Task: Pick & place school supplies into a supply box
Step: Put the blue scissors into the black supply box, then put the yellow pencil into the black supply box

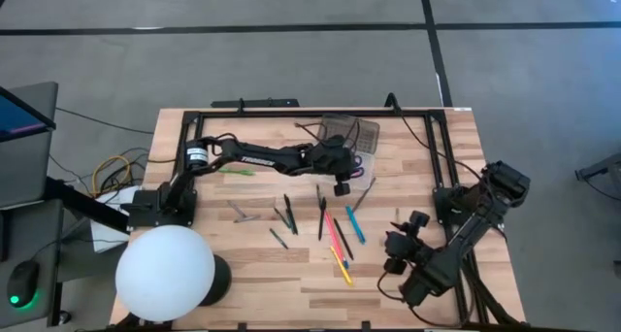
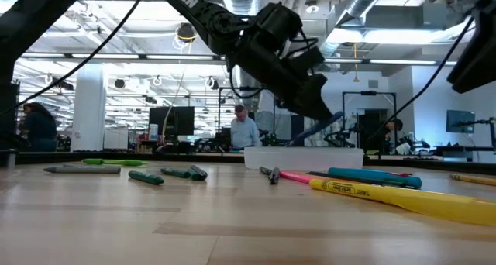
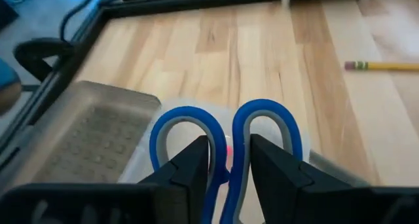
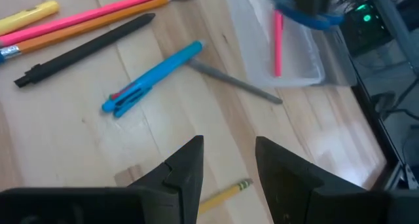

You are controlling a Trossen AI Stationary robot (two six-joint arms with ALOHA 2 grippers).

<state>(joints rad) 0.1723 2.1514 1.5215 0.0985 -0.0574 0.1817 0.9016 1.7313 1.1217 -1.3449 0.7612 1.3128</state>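
Observation:
My left gripper [image 1: 349, 165] hangs over the supply box [image 1: 363, 177], shut on the blue-handled scissors [image 3: 226, 139]. The box is a translucent tray [image 4: 288, 50] with a pink pen [image 4: 277, 44] lying in it. Its dotted lid [image 3: 85, 139] lies open beside it. Loose pens and markers lie flat mid-table: pink and yellow ones [image 1: 337, 243], a blue pen [image 4: 154, 76], black pens [image 1: 320, 215] and a grey one [image 4: 236, 83]. My right gripper [image 4: 226, 165] stands open near the table's right front, above a yellow pencil [image 4: 226, 194], touching nothing. My left gripper pinches the scissors between its two fingers [image 3: 196, 165] at the two handle loops, a fingertip in each. The loops stick out forward past the fingertips. The scissors are lifted clear, slanting down over the tray [image 2: 302, 156]. The blades are hidden behind the fingers.
Green markers [image 2: 147, 177] and grey pens [image 1: 238, 213] lie toward the table's left. A black frame [image 1: 310, 112] runs along the far edge and sides. A white globe lamp [image 1: 165, 272] stands at the near left corner.

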